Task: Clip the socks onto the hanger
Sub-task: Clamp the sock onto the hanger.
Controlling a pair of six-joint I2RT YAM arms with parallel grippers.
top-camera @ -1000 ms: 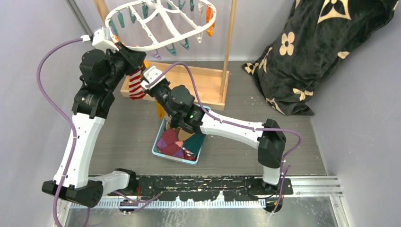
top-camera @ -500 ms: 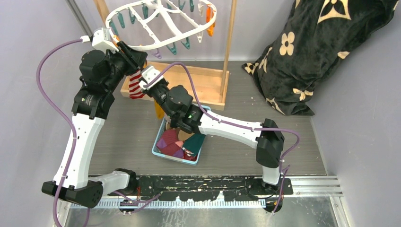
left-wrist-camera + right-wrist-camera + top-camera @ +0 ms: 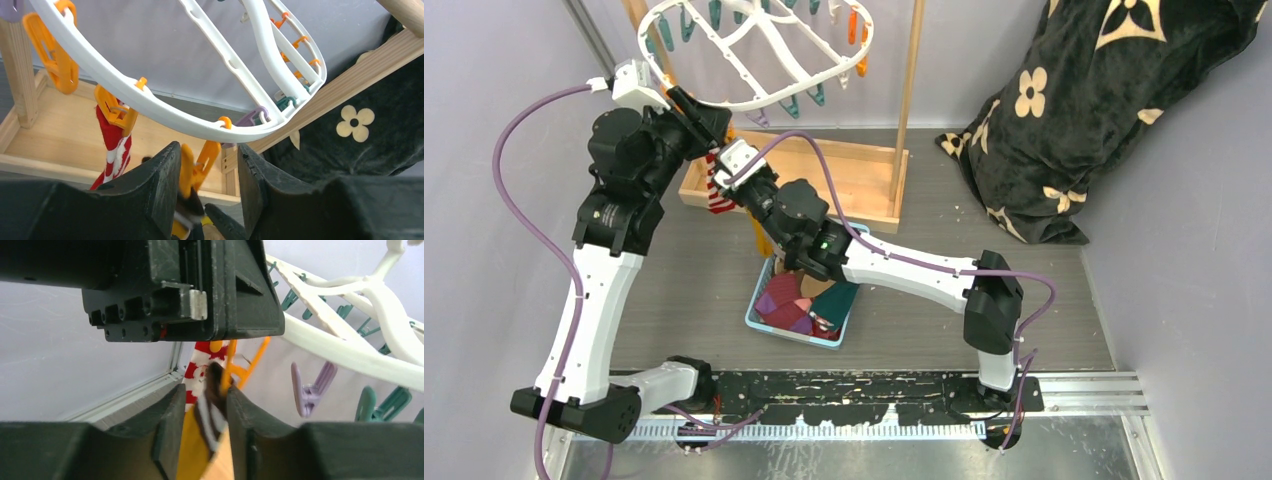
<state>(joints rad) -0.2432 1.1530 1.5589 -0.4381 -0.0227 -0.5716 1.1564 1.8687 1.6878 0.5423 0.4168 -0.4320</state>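
The white hanger [image 3: 754, 95] hangs tilted at the top left, with orange and teal clips round its rim. A red-white striped sock [image 3: 715, 190] hangs from an orange clip [image 3: 116, 107]. My left gripper [image 3: 707, 118] is open just under the rim, its jaws standing around another orange clip [image 3: 200, 165], which touches the left finger. My right gripper [image 3: 736, 170] is opening around a mustard sock [image 3: 761, 235] with a dark striped cuff [image 3: 212, 400], which is up at that clip. More socks [image 3: 809, 305] lie in the basket.
A light blue basket [image 3: 764, 318] stands on the grey table under the right arm. The wooden stand's tray [image 3: 854, 175] and post [image 3: 909, 90] are behind the grippers. A black flowered blanket [image 3: 1094, 110] fills the back right. A purple clip [image 3: 310, 390] hangs nearby.
The hanger has tilted and shifted up and left. Both grippers have moved a little left with it; the striped sock has swung closer under the rim.
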